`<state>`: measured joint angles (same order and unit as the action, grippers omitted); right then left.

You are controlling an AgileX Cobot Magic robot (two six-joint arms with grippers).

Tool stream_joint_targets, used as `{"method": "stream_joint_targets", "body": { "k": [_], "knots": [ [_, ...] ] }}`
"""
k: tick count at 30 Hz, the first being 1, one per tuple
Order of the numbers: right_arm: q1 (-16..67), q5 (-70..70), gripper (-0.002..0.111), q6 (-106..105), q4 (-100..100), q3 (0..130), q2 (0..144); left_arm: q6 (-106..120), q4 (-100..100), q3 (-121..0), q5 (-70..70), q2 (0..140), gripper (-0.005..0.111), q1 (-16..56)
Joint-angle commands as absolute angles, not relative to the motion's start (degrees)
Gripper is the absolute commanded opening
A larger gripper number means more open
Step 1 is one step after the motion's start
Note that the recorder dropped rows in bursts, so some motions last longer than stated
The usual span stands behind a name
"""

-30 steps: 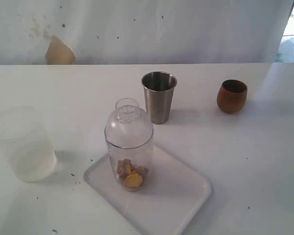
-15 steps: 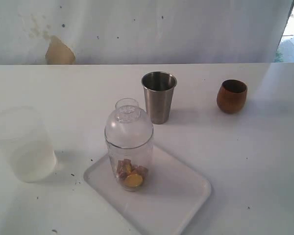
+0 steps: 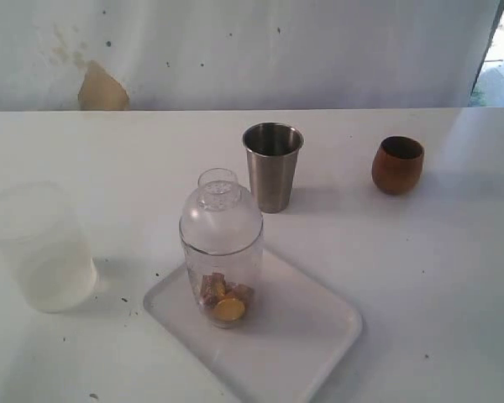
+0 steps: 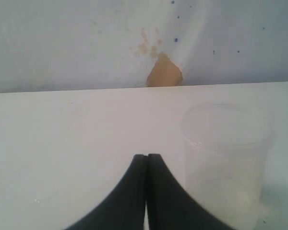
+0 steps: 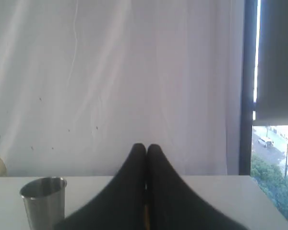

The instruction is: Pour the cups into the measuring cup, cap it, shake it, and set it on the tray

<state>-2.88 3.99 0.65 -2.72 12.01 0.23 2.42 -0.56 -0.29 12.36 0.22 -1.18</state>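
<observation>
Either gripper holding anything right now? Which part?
Nothing is held. The left gripper and right gripper are both shut on empty air; the measuring cup stands free on the tray.

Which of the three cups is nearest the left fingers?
The frosted translucent plastic cup, the only cup in the left wrist view; the steel tumbler and brown wooden cup stand farther right.

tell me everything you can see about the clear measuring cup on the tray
The measuring cup is a tall, clear plastic jar with straight walls, standing upright on the white tray, toward its left end. A clear dome lid with a small round neck caps it. Brown and yellow pieces lie at its bottom. Nothing else touches it.
</observation>
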Motion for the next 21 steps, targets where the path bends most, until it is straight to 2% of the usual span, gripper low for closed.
{"method": "stream_joint_targets", "body": {
  "k": [1, 6, 15, 21],
  "knots": [
    [-3.5, 3.7, 0.0, -0.5, -3.1, 6.4, 0.0, 2.0, -0.5, 0.0, 11.7, 0.0, 0.0, -1.2],
    [-3.5, 3.2, 0.0, -3.0, -3.1, 0.0, 0.0, 2.0, -0.5, 0.0, 11.7, 0.0, 0.0, -1.2],
    [-3.5, 18.5, 0.0, -4.5, -1.9, 0.0, 0.0, 2.0, -0.5, 0.0, 11.7, 0.0, 0.0, -1.2],
    [-3.5, 19.3, 0.0, -4.5, -1.8, 0.0, 0.0, 2.0, -0.5, 0.0, 11.7, 0.0, 0.0, -1.2]
  ]
}}
